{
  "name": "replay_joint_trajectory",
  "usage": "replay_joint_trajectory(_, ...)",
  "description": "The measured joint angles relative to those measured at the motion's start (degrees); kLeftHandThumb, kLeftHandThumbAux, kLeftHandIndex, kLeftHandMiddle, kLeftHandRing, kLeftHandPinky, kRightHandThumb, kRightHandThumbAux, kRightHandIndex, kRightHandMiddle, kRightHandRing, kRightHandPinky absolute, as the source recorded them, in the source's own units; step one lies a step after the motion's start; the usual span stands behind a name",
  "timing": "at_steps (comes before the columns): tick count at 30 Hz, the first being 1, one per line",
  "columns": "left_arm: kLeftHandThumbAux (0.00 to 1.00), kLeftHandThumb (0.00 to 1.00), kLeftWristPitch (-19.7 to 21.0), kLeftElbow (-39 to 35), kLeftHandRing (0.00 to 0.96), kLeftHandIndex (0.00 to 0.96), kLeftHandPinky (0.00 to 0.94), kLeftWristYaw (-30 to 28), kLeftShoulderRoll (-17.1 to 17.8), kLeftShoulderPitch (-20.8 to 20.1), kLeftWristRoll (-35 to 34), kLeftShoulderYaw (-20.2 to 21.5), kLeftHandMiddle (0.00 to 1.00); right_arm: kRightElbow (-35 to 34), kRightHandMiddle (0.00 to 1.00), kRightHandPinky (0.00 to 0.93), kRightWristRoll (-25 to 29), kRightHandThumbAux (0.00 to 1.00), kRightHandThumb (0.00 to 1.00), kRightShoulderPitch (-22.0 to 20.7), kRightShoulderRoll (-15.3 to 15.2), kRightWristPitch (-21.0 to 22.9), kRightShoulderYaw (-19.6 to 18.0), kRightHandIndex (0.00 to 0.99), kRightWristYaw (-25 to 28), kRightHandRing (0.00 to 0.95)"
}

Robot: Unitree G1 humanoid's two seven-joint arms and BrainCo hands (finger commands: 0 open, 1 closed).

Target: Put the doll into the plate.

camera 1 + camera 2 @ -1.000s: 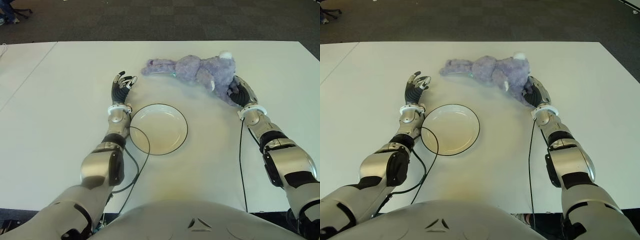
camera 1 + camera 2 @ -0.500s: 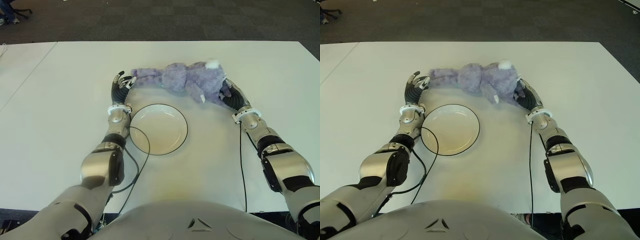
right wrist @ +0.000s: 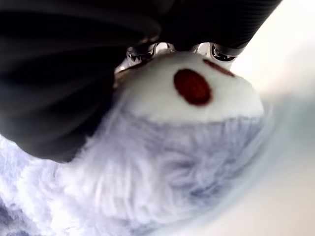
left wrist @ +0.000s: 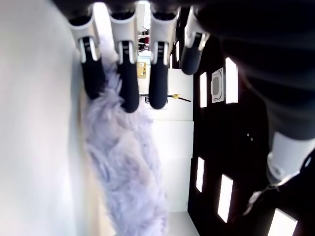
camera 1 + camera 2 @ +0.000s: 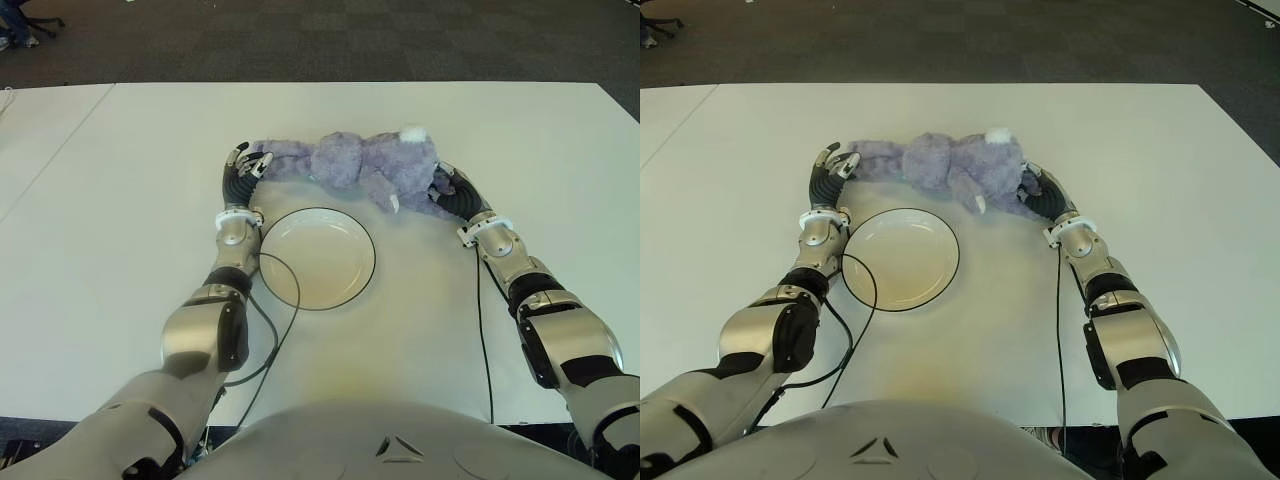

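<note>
A lavender plush doll (image 5: 360,165) lies stretched out on the white table (image 5: 120,200), just behind the white, dark-rimmed plate (image 5: 318,258). My right hand (image 5: 455,195) is shut on the doll's leg end, on the right. In the right wrist view the doll's white foot sole with dark red pads presses against the hand. My left hand (image 5: 243,170) stands open at the plate's far left. The doll's long ears reach its fingertips, and in the left wrist view the fur (image 4: 123,167) lies against the straight fingers (image 4: 129,73). Nothing is in the plate.
A black cable (image 5: 285,300) loops from my left forearm over the plate's left rim. Another cable (image 5: 480,320) runs along my right forearm. The table's far edge meets dark carpet (image 5: 300,40). A second white table (image 5: 30,130) adjoins on the left.
My right hand has dragged the doll leftward across the table, and the doll's ears now reach my left hand's fingers. The left hand has stayed in place.
</note>
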Motion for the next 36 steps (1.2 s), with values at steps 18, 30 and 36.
replay_joint_trajectory(18, 0.578, 0.0, 0.0, 0.0, 0.321, 0.164, 0.29, 0.03, -0.08, 0.02, 0.03, -0.2, 0.311, -9.47, 0.764, 0.792, 0.64, 0.716, 0.698, 6.4, -1.51, -2.96, 1.14, 0.434, 3.08, 0.776)
replay_joint_trajectory(30, 0.584, 0.0, 0.0, 0.0, 0.319, 0.168, 0.293, 0.05, -0.11, 0.02, 0.06, -0.28, 0.309, -12.02, 0.809, 0.834, -0.59, 0.716, 0.698, 7.91, -2.27, -2.94, 1.84, 0.438, 1.14, 0.808)
replay_joint_trajectory(36, 0.567, 0.0, 0.0, 0.0, 0.309, 0.154, 0.266, 0.05, -0.16, 0.02, 0.05, -0.28, 0.304, -11.64, 0.825, 0.839, -0.66, 0.716, 0.702, 7.81, -2.3, -2.92, 1.98, 0.44, 0.41, 0.823)
